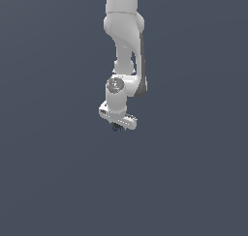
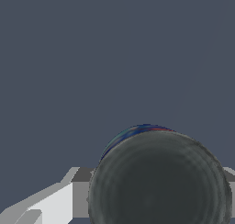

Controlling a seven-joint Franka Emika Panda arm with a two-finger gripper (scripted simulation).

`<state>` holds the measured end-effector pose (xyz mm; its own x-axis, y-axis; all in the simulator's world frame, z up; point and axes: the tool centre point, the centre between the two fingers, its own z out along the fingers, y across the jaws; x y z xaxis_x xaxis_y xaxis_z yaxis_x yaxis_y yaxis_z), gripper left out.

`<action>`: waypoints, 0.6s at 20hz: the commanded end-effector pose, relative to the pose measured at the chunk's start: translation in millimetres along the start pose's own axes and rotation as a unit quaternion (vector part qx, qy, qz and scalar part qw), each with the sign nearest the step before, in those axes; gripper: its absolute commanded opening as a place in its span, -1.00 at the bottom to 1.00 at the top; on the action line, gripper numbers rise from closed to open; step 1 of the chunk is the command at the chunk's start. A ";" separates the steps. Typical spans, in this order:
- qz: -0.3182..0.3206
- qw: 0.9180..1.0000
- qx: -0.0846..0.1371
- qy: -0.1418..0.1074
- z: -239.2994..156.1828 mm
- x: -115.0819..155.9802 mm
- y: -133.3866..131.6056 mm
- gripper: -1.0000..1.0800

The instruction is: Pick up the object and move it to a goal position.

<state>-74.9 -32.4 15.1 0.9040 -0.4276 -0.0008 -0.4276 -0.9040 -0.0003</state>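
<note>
The object [image 2: 158, 182] is a can, its dark, round end facing the camera, with faint blue tints along its rim. It fills the lower part of the wrist view, close to the camera. It sits between the two fingers of my white gripper [image 2: 153, 175]; one grey finger pad [image 2: 80, 191] lies against its side and the other shows only at the frame edge. In the exterior view the gripper [image 1: 116, 125] points down under the white arm, and the object [image 1: 116, 128] is a tiny dark spot just below the hand, mostly hidden by it.
A plain dark grey-blue surface [image 1: 193, 182] fills both views around the arm. The white arm [image 1: 125, 32] comes down from the top of the exterior view. No other objects show.
</note>
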 end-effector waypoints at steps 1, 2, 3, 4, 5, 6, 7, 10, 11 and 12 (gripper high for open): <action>0.000 1.000 0.000 0.000 -2.6 -2.3 -3.6 -1.00; 0.000 1.000 0.000 0.000 -4.4 -4.1 -6.0 -1.00; 0.000 1.000 0.000 0.000 -6.6 -6.4 -8.9 -1.00; 0.000 1.000 0.000 0.000 -9.2 -9.1 -12.2 -1.00; 0.000 1.000 0.000 0.000 -12.2 -12.2 -16.1 -1.00; 0.000 1.000 0.000 0.000 -15.5 -15.6 -20.5 -1.00; 0.000 1.000 0.000 0.000 -19.3 -19.5 -25.4 -1.00; 0.000 1.000 0.000 0.000 -32.5 -33.0 -42.6 -1.00; 0.000 1.000 0.000 0.000 -37.5 -38.1 -49.2 -1.00; 0.000 1.000 0.000 0.000 -42.9 -43.6 -56.2 -1.00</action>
<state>-87.7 24.3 50.0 0.9040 -0.4275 -0.0012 -0.4275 -0.9040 0.0000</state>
